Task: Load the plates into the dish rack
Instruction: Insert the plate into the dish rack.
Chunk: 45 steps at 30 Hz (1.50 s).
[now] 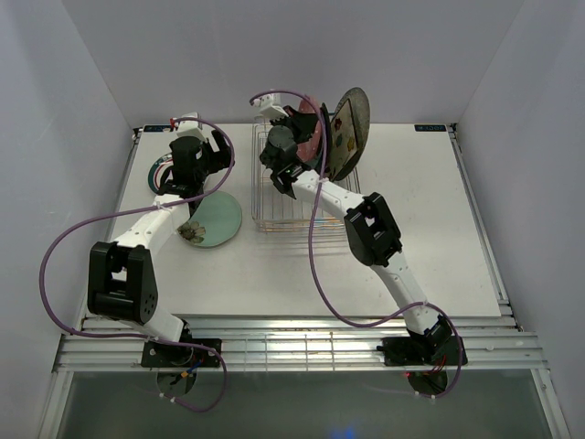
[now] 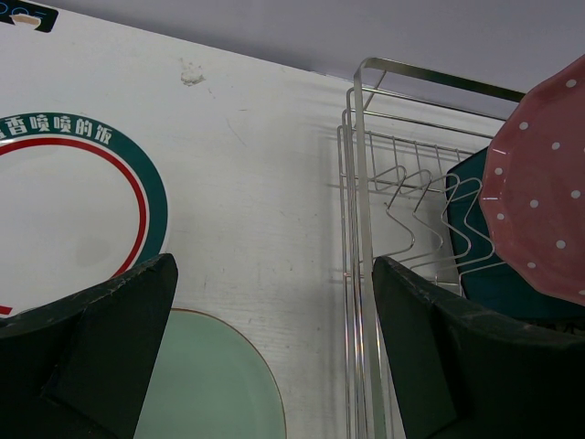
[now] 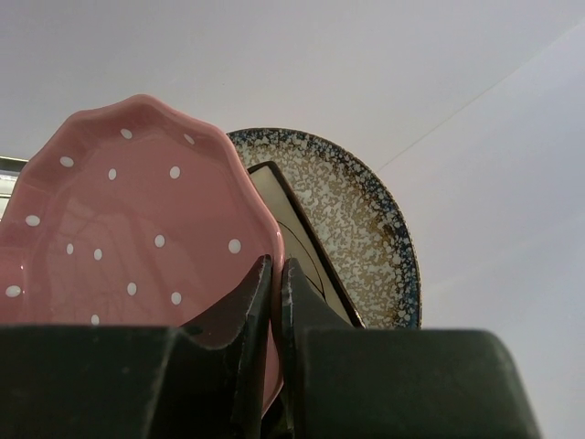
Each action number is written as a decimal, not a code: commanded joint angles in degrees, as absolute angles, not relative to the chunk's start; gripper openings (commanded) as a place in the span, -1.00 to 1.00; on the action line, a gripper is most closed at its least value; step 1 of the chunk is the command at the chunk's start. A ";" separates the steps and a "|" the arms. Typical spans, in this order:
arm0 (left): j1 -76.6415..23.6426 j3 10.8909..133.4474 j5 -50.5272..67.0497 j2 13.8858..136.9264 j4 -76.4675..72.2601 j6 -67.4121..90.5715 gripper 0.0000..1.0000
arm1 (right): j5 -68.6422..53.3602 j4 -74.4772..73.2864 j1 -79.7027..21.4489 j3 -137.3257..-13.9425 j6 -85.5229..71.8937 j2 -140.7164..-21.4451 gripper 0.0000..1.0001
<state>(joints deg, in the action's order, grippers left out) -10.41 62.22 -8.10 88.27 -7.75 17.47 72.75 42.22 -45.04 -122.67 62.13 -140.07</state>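
Observation:
The silver wire dish rack (image 1: 291,199) stands mid-table; it also shows in the left wrist view (image 2: 364,183). The speckled grey round plate (image 1: 358,119) and a cream floral square plate (image 1: 340,137) stand upright at its far end. My right gripper (image 1: 297,133) is shut on the rim of the pink dotted plate (image 3: 137,210) and holds it upright over the rack, in front of the speckled plate (image 3: 356,210) and a square plate (image 3: 297,240). A teal plate (image 2: 494,285) stands in the rack behind the pink one (image 2: 544,183). My left gripper (image 2: 274,265) is open and empty above the table, left of the rack.
The mint floral plate (image 1: 212,219) lies flat on the table left of the rack, also in the left wrist view (image 2: 210,384). The white teal-rimmed plate (image 2: 64,210) lies flat at far left, mostly under my left arm (image 1: 163,172). White walls enclose the table.

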 commanded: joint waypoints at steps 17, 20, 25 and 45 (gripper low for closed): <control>-10.37 61.96 -7.47 86.57 -8.26 17.31 0.96 | 69.96 50.36 -47.02 -125.86 68.55 -141.50 -0.84; -10.28 62.14 -7.47 86.66 -8.26 17.31 0.96 | 69.43 50.18 -47.11 -125.25 68.90 -141.59 -0.84; -10.37 62.05 -7.38 86.66 -8.17 17.31 0.96 | 69.52 49.40 -47.20 -125.42 68.64 -141.85 -0.85; -8.62 60.12 -14.15 82.35 -9.41 19.42 0.96 | 69.70 47.81 -47.29 -124.81 66.36 -143.35 -0.84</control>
